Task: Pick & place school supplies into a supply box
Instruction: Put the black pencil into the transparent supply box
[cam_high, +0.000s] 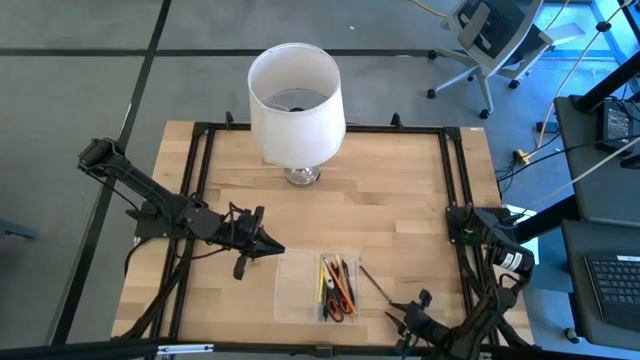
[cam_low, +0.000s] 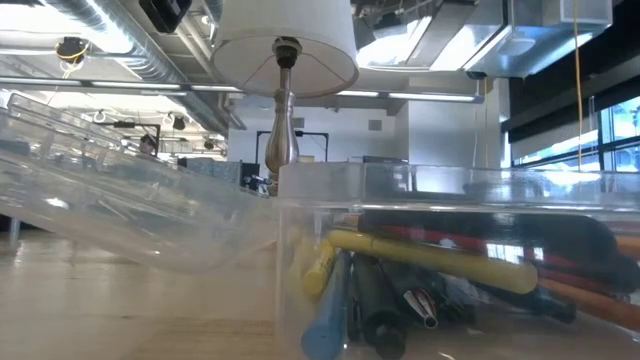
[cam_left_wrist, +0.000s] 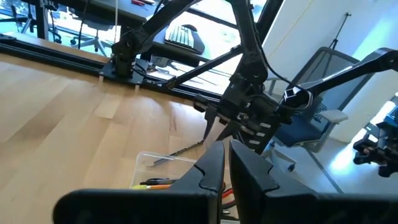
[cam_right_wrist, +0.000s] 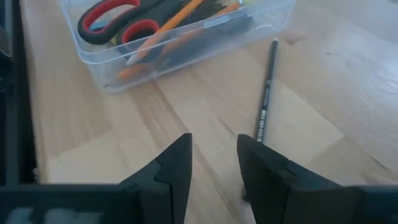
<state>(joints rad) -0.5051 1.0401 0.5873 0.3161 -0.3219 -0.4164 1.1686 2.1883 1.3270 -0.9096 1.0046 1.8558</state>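
From my overhead feed I see a white lampshade (cam_high: 295, 100) on a metal lamp base (cam_high: 302, 176), standing at the far middle of the wooden tabletop (cam_high: 390, 200). A black frame rail (cam_high: 325, 130) runs round the tabletop's edges. Beyond it, grey floor (cam_high: 80, 90) and an office chair (cam_high: 495, 40) at the far right. A keyboard (cam_high: 612, 283) sits on a dark desk off to the right.

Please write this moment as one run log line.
box: holds pens, scissors | pencil: on table | right claw: open, near pencil | left claw: shut
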